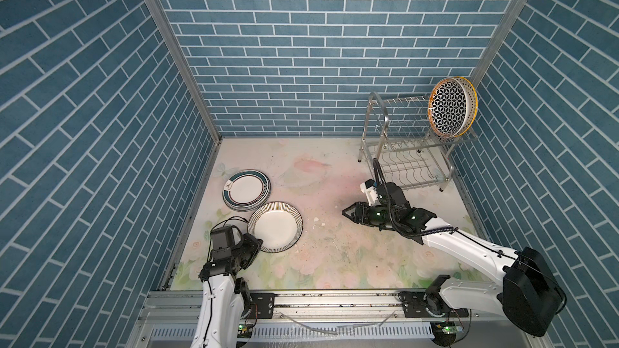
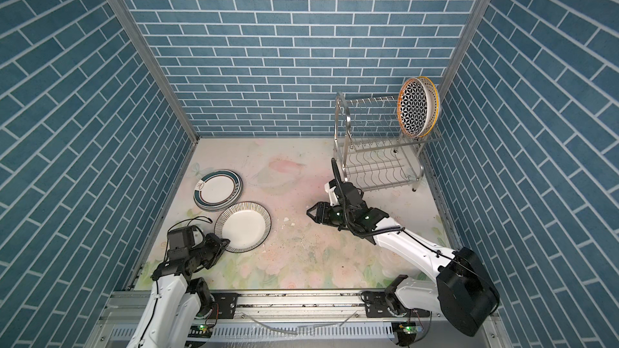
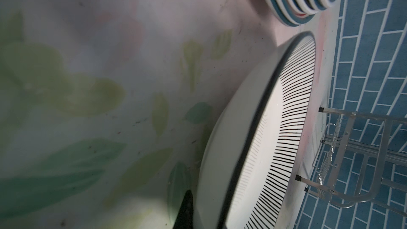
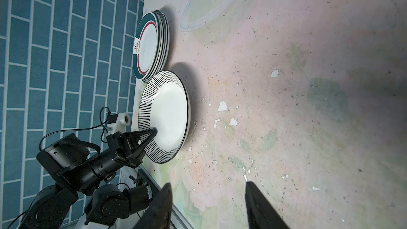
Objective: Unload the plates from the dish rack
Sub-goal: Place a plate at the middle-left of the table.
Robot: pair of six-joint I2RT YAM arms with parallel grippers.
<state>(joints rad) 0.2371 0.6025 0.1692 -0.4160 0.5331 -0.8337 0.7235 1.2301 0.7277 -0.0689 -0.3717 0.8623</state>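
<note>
The dish rack (image 1: pixel 407 167) (image 2: pixel 378 169) stands at the back right, with a black-lattice plate (image 1: pixel 449 110) (image 2: pixel 417 110) and a yellow-rimmed one behind it upright on its top tier. A stack of teal-banded plates (image 1: pixel 246 190) (image 2: pixel 217 190) (image 4: pixel 146 47) lies at the left. In front of the stack a black-striped plate (image 1: pixel 276 227) (image 2: pixel 243 227) (image 3: pixel 275 128) (image 4: pixel 169 111) sits low over the mat. My left gripper (image 1: pixel 260 245) (image 4: pixel 154 132) is shut on its near rim. My right gripper (image 1: pixel 345 211) (image 2: pixel 310 213) (image 4: pixel 208 183) hovers open and empty mid-table, pointing left.
Blue brick walls close in on the left, back and right. A see-through round dish (image 1: pixel 299 175) (image 4: pixel 209 7) lies on the floral mat behind the middle. Small white chips (image 1: pixel 316 219) dot the mat. A metal rail (image 1: pixel 335 299) runs along the front.
</note>
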